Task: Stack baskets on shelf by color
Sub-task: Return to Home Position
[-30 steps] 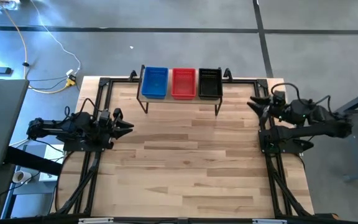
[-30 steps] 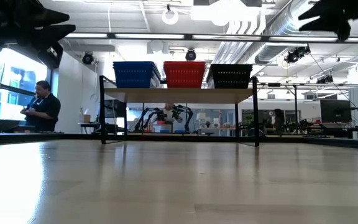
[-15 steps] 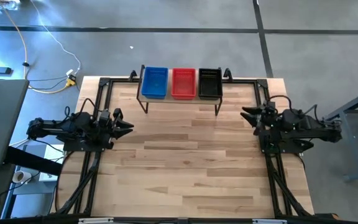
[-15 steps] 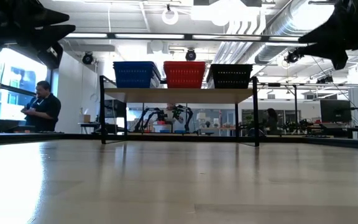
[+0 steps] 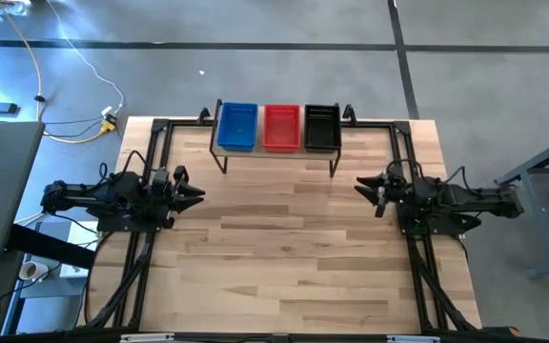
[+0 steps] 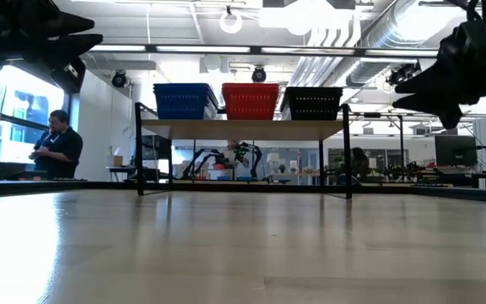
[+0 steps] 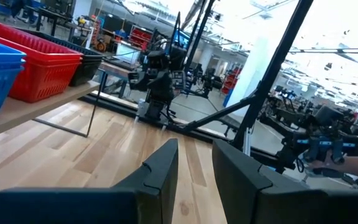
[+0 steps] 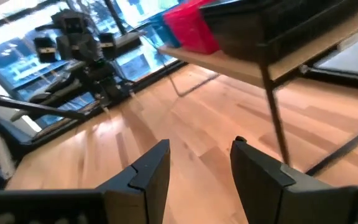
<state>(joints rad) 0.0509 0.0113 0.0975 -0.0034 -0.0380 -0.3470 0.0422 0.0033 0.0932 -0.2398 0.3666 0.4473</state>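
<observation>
The light wooden table [image 5: 284,276] runs from the near edge to the shelf, and both arms are seen about midway along it. The left gripper [image 5: 198,195] is held near the left edge, folded low over its own base. Its fingers [image 7: 161,177] are parted by a moderate gap, and nothing is held between them. The right gripper [image 5: 364,188] is held near the right edge and pointed inward across the table. Its fingers [image 8: 149,173] are likewise spread and empty.

Farther off, at the far edge, the shelf [image 6: 243,129] is seen with three stacks set side by side on it. The blue baskets [image 5: 237,127] are on the left, the red baskets [image 5: 281,127] are in the middle, and the black baskets [image 5: 321,127] are on the right. How many lie in each stack cannot be counted.

The sorting is judged done, and only the parking of the arms is left. The right arm is best drawn back and folded until it mirrors the left. It should be kept well apart from the shelf's right leg and the black stack, and slowed near its rest so that nothing is jolted. The fingers need not be closed.

Beyond the table, a person [image 6: 55,145] is seen in the room, well apart from the arms.
</observation>
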